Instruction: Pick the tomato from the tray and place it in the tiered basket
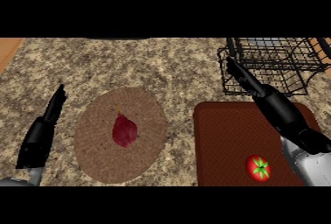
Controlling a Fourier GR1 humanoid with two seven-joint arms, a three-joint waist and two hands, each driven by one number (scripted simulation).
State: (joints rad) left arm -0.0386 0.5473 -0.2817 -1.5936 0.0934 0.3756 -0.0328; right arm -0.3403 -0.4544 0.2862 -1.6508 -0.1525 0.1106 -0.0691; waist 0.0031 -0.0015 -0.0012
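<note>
Tomato [258,168], round, red, smooth, sits low beside the right robot hand [275,105], whose straight fingers hold nothing; probably soft, so cup its sides.

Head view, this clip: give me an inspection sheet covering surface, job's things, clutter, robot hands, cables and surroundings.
Surface: speckled granite counter.
Job's things: tomato lies on the dark red tray, near its lower edge; black wire tiered basket stands beyond the tray at upper right.
Clutter: round woven mat left of the tray, with a dark red pepper-like item on it.
Robot hands: left robot hand open, fingers straight, beside the mat; right robot hand open, extended over the basket's front edge, holding nothing.
Cables: nothing seen.
Surroundings: wooden strip at upper left.
</note>
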